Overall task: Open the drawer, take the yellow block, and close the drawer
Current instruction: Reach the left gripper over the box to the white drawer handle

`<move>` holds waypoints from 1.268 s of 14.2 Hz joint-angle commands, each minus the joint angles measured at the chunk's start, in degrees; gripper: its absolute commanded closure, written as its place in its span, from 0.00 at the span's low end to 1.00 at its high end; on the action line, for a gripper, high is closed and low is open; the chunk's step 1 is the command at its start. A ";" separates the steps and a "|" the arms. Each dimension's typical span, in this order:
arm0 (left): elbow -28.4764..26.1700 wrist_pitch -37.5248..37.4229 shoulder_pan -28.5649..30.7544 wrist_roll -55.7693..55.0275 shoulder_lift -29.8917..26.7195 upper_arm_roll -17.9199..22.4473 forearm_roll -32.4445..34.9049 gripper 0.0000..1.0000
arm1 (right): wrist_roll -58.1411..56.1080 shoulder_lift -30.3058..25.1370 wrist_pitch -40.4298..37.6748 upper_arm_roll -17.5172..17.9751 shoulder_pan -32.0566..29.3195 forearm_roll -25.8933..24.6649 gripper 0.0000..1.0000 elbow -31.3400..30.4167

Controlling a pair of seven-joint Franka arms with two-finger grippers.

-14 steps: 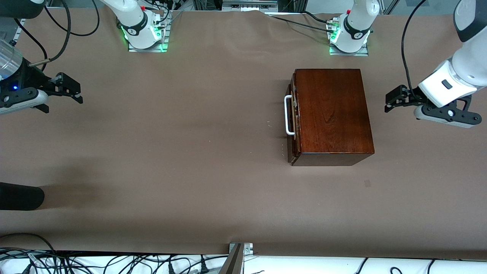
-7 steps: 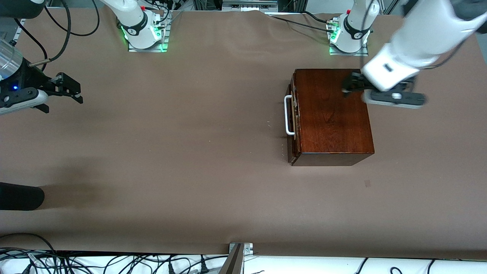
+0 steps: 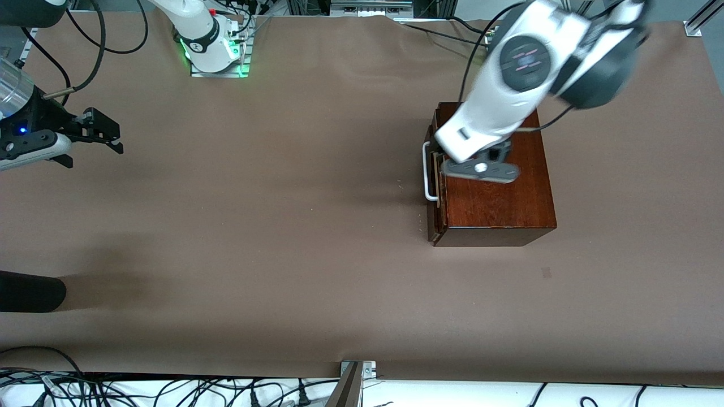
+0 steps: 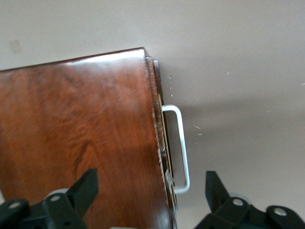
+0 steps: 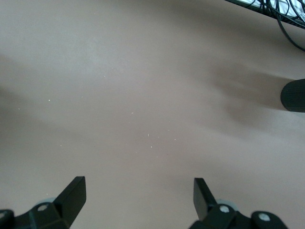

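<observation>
The dark reddish-brown wooden box [image 3: 498, 209] stands toward the left arm's end of the table. Its drawer [image 3: 436, 223] is shut, with the white bar handle [image 3: 426, 175] facing the right arm's end. The yellow block is hidden. My left gripper [image 3: 447, 148] hovers over the box's top edge above the drawer front, by the handle's end farther from the front camera. In the left wrist view the left gripper [image 4: 150, 186] is open and empty, straddling that edge, with the handle [image 4: 178, 143] beside the box [image 4: 81, 133]. My right gripper [image 3: 116, 137] waits open and empty over bare table [image 5: 138, 191].
A black rounded object [image 3: 31, 291] lies at the table's edge at the right arm's end, and it also shows in the right wrist view [image 5: 293, 95]. Cables [image 3: 169, 390] run along the table edge nearest the front camera. A metal bracket [image 3: 356, 373] sits at that edge.
My left arm has swung from past the box's end to over the box, up to its drawer-front edge. The right arm, the box and the drawer have not moved.
</observation>
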 commanded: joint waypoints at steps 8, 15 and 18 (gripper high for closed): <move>-6.26 7.85 -9.24 -20.92 8.12 0.31 12.44 0.00 | 0.09 0.31 -0.79 -0.03 -0.10 0.16 0.00 1.08; -11.63 16.65 -9.33 -24.19 9.87 0.40 12.70 0.00 | 0.00 0.31 -0.79 -0.12 -0.10 0.16 0.00 1.08; -11.54 18.50 -11.08 -24.36 11.98 0.57 12.97 0.00 | 0.00 0.40 -0.79 -0.12 -0.10 0.16 0.00 1.08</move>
